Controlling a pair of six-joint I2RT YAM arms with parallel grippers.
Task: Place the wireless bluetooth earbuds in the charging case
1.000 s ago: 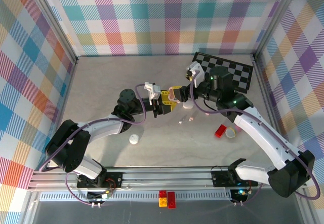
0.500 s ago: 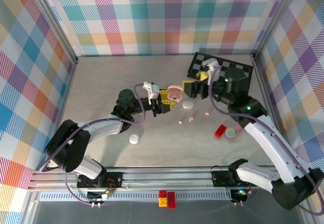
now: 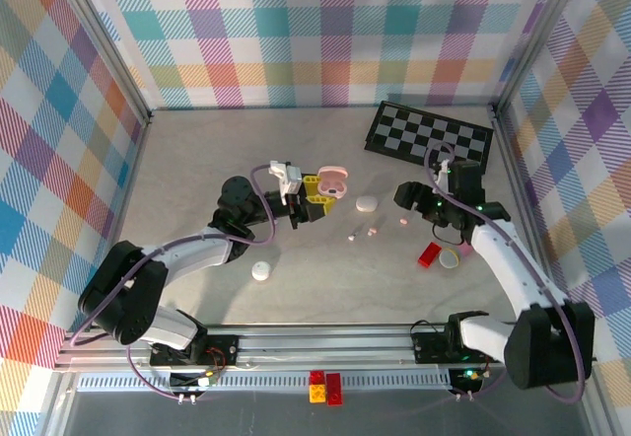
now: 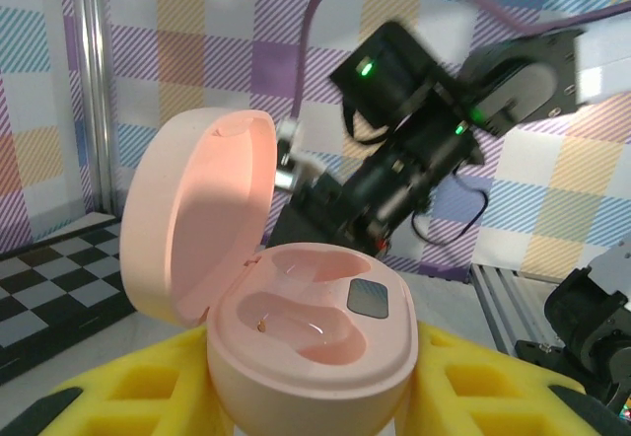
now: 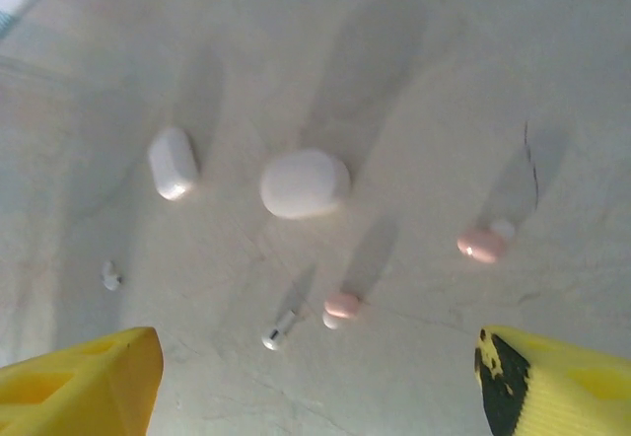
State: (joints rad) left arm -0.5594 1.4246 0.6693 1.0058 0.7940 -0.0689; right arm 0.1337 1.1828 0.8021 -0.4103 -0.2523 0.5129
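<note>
My left gripper (image 3: pixel 323 187) is shut on the pink charging case (image 3: pixel 333 180), held above the table with its lid up. In the left wrist view the charging case (image 4: pixel 308 320) sits between yellow fingers (image 4: pixel 490 389), and both wells are empty. Earbuds lie on the table: a white one (image 3: pixel 352 237), a pink one (image 3: pixel 373 229) and another pink one (image 3: pixel 403 222). My right gripper (image 3: pixel 405 198) hangs open over them. Its wrist view shows the white stemmed earbud (image 5: pixel 279 329), the two pink earbuds (image 5: pixel 341 306) (image 5: pixel 481 245) and a tiny white earbud (image 5: pixel 111 276), with nothing in the right gripper (image 5: pixel 315 397).
A white pebble case (image 3: pixel 366 203) lies beside the earbuds and a round white case (image 3: pixel 261 271) nearer the left arm. A small white oblong (image 5: pixel 172 163) lies left of the pebble case. A red block (image 3: pixel 429 254) and a tape roll (image 3: pixel 451 257) sit right; a checkerboard (image 3: pixel 429 138) lies behind.
My right gripper has pulled away from the pink case, swinging right and down toward the earbuds on the table. The left gripper keeps hold of the open case, nearly still.
</note>
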